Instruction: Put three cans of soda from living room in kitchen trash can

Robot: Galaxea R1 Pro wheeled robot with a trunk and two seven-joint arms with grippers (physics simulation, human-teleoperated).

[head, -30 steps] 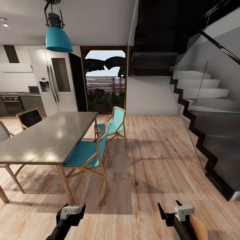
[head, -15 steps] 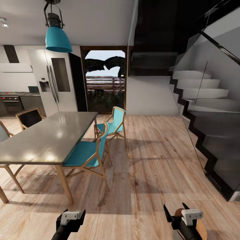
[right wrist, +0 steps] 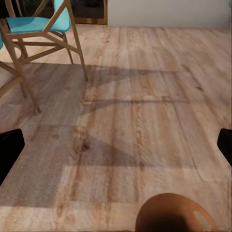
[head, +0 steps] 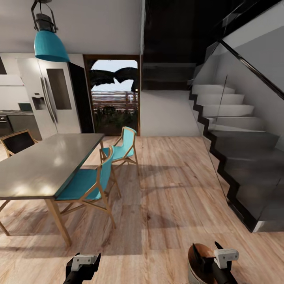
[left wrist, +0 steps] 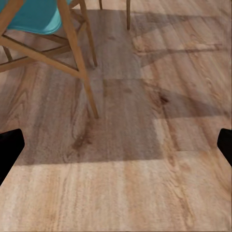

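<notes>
**Robot crossing the dining area, bin seen under the right arm**

In the head view, both arms were held low at the bottom edge, forearms pointed forward. The left gripper was seen with its fingers spread apart and nothing between them. The right gripper was likewise seen parted, and just beneath it the bin was visible, its brown inside turned up toward the camera. Whether the bin was touched by the gripper could not be told. A grey table with blue chairs stood at the left, a fridge behind it, and stairs at the right. Compared with half a second earlier, the whole scene had slid leftward, so the camera had turned right; more of the bin's opening was shown.

In the left wrist view, the dark fingertips were seen at both edges, wide apart, over wood floor near a chair leg.

In the right wrist view, the fingertips were again seen wide apart, with the bin's rim near the camera.
</notes>
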